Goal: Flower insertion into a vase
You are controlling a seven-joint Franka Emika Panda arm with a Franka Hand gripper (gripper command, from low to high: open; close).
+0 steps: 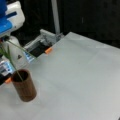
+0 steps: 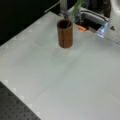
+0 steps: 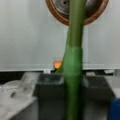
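Note:
The vase (image 1: 24,86) is a brown, wood-looking cup standing upright at a front view's lower left; it also shows near the top middle (image 2: 65,33). A green flower stem (image 1: 13,65) slants down from the upper left, and its lower end is inside the vase's mouth. My gripper (image 1: 3,31) is the blue and white hand at the left edge, above the vase, shut on the upper stem. In the wrist view the thick stem (image 3: 73,65) runs up the middle to the vase's rim (image 3: 56,15). The blossom is out of view.
The vase stands on a pale grey table (image 1: 80,75). Behind it are an orange clamp (image 1: 48,50), a metal bracket and an upright post (image 1: 56,17). A dark perforated board (image 2: 15,110) borders the table at a front view's bottom left.

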